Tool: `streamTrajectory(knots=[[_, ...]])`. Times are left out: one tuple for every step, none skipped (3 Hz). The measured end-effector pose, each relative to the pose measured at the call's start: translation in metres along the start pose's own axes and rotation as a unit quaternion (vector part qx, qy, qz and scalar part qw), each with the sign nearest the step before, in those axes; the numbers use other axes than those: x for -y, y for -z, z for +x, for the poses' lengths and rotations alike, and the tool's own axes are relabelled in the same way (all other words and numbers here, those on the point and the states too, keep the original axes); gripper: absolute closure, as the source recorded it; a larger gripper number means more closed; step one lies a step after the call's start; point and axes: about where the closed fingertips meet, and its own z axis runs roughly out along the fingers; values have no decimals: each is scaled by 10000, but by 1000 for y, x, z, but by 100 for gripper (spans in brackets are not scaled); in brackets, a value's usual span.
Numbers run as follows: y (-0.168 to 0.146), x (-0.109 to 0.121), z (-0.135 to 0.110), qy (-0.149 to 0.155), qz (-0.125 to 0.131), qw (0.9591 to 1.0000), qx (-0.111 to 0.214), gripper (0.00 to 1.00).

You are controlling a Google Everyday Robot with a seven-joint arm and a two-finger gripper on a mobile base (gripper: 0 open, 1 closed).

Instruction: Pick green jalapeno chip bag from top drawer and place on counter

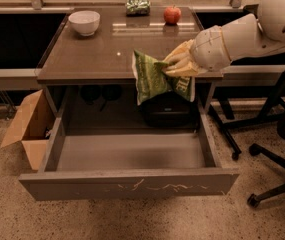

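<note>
As things stand: pick done, placing not yet done.
Gripper [171,67]: at the counter's front edge, above the back of the open drawer, on a pale arm coming in from the side.
Fingers [181,59]: clamped on the bag's upper part.
Bag [152,81]: pinched in the fingers and hanging crumpled below them. It is clear of the drawer, and its top overlaps the counter edge. It does not look to be resting on the top.
Drawer [127,185]: pulled out, well below the fingers, grey floor showing bare.
Counter [97,51]: below the fingers and stretching beyond them, with open surface closest to them.
Bowl [84,22]: far corner, well apart from the fingers.
Apple [172,15]: back edge, beyond the fingers.
Packet [138,6]: back edge, beside the apple.
Box [26,129]: on the floor, far side of the drawer from the fingers.
Done: bag gripped and out of the drawer.
Left, by judgement: carry the bag over the top, lower it, and part the fingers.
</note>
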Motion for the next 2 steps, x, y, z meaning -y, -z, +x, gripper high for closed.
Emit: streamTrajectory(knots=[[17,56,12,-90,493,9987,-4,100],[27,106,29,-373,1033,9939,62,86]])
